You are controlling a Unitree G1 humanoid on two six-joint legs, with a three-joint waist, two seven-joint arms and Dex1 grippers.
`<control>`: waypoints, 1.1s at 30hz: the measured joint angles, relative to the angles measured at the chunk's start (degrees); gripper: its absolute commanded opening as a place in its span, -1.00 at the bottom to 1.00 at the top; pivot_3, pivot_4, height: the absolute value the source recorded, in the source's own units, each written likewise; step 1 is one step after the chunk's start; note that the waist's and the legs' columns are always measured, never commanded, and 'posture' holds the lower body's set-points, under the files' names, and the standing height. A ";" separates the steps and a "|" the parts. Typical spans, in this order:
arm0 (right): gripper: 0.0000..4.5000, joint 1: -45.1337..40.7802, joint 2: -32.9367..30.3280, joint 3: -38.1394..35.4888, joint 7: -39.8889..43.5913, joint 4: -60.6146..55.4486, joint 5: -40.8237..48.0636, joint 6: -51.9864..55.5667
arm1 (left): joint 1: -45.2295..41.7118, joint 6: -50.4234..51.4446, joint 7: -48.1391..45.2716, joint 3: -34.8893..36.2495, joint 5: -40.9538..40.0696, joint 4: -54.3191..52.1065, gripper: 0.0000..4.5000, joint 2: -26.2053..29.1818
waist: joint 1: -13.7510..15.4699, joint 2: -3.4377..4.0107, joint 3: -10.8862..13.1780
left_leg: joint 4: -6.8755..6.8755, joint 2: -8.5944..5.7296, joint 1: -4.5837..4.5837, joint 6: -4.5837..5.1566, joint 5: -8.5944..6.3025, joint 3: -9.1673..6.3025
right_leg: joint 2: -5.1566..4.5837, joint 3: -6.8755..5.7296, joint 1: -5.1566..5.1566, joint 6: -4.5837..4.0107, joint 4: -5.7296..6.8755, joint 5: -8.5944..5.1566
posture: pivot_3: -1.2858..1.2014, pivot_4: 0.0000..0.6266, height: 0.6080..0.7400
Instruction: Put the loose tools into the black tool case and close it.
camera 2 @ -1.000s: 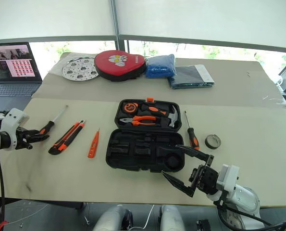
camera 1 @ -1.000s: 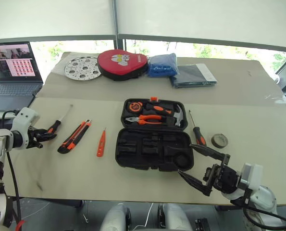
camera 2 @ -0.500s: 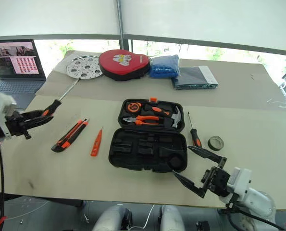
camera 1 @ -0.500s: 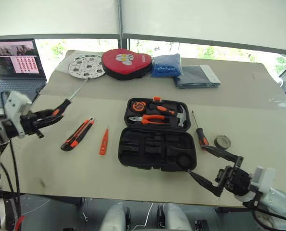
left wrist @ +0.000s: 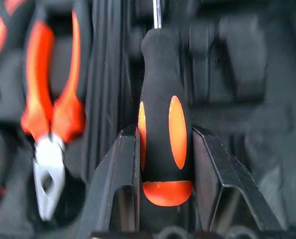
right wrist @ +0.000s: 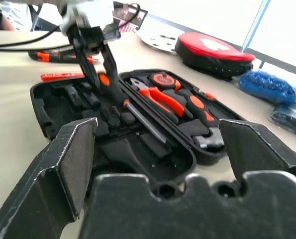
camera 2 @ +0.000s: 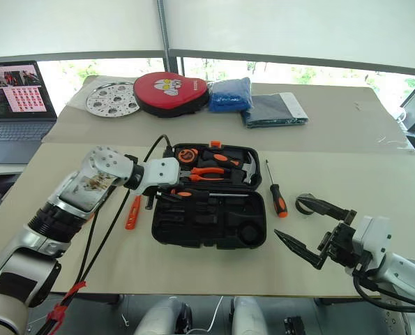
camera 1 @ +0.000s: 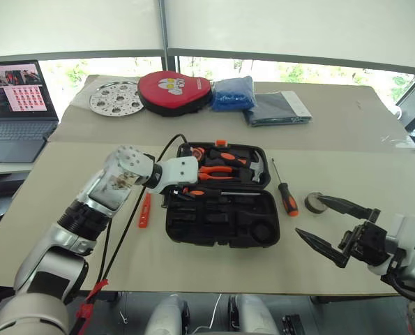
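Screwdriver (left wrist: pixel 164 134) with the orange-and-black handle is clamped in the left gripper's (camera 1: pixel 186 187) fingers, right over the open black tool case (camera 1: pixel 221 225) mid-tabletop (camera 1: pixel 374 265). Right gripper (camera 1: pixel 330 227) sits near the tape roll (camera 1: pixel 313 203), fingers spread wide, holding nothing. Second screwdriver (camera 1: pixel 285 193) lies beside the case. No readable writing or brand anywhere.

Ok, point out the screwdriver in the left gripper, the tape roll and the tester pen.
screwdriver (left wrist: pixel 165 134), left wrist view, on the orange-and-black handle between the gripper's fingers.
tape roll (camera 1: pixel 312 203), left eye view, on its visible rim beside the right gripper.
tester pen (camera 2: pixel 132 213), right eye view, on its orange body.
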 measured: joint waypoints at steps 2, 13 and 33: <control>1.00 0.46 0.68 0.52 -0.57 -1.01 -0.04 0.44 | -0.69 1.38 -0.10 -0.61 0.91 0.06 -0.58 -0.75 | 0.25 0.00 0.00 | 0.12 0.00 -0.08 0.06 -0.04 -0.02 | -0.03 -0.02 0.01 0.05 -0.02 -0.02 | 0.03 -0.52 1.00; 1.00 2.42 2.18 1.13 -2.11 -4.16 -0.53 1.89 | -2.77 6.63 0.03 -2.54 4.95 0.03 -0.36 -3.34 | 0.52 0.02 0.01 | 0.49 -0.05 -0.27 0.08 -0.05 -0.03 | -0.11 -0.01 0.01 0.20 -0.02 -0.02 | 0.03 -0.52 1.00; 1.00 5.92 4.72 1.68 -3.37 -6.62 -0.50 4.28 | 5.81 1.29 7.86 9.51 -7.55 5.54 -0.50 -13.47 | 0.58 0.02 0.01 | 0.54 -0.06 -0.23 0.37 -0.22 -0.06 | -0.18 -0.03 0.04 0.22 0.05 0.00 | 0.03 -0.52 1.00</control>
